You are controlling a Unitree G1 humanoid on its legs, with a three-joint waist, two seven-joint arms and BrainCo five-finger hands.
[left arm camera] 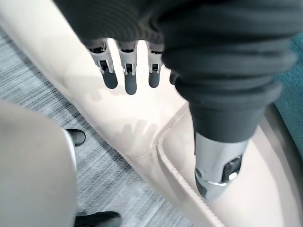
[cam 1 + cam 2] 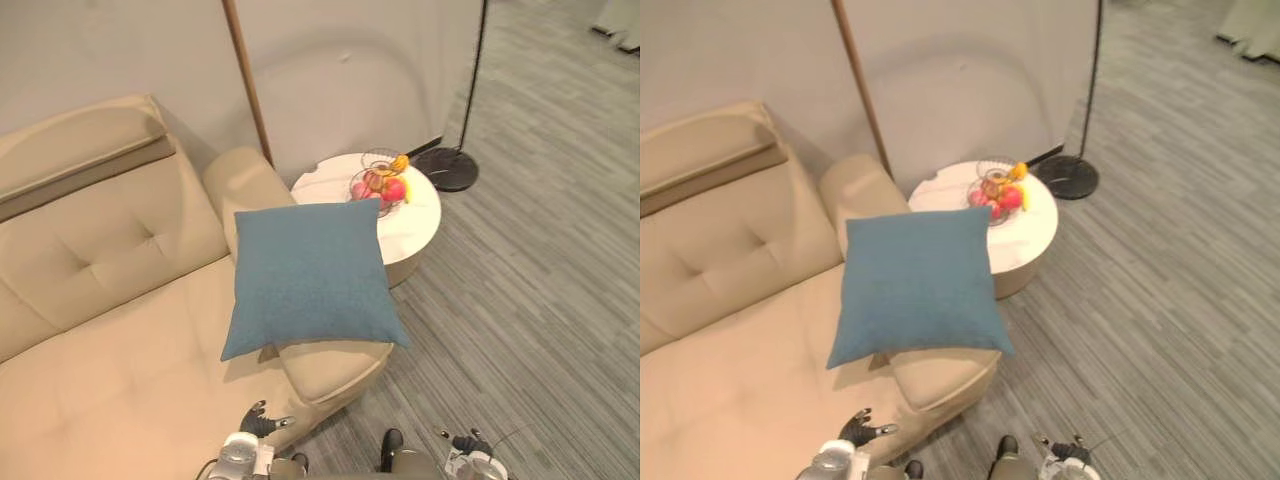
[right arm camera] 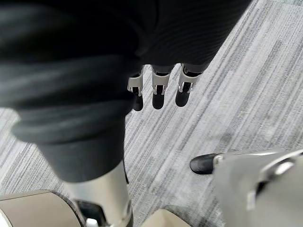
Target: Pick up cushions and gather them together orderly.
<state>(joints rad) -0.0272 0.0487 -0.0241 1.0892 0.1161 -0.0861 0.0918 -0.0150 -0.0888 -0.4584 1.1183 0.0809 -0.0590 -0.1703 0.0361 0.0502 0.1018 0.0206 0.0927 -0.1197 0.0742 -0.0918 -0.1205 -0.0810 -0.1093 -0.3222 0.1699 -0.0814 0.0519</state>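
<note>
The square teal-blue cushion looks light, soft and squashy, likely to sag if pinched, so it is probably best taken by two opposite edges. Plain, woven-looking and unwrinkled, it rests at the end of a beige sofa, beside a round white side table bearing a wire fruit basket. Both hands hang low and empty with fingers straight, the left hand by the sofa's front edge and the right hand over grey carpet.

Soft, even indoor light fills the scene, bright without harsh contrast. The blue cushion throws a faint, soft-edged shadow onto the beige sofa beneath its lower corner. The round white table looks nearly washed out on top, and a pale arched shadow lies on the wall behind it.
</note>
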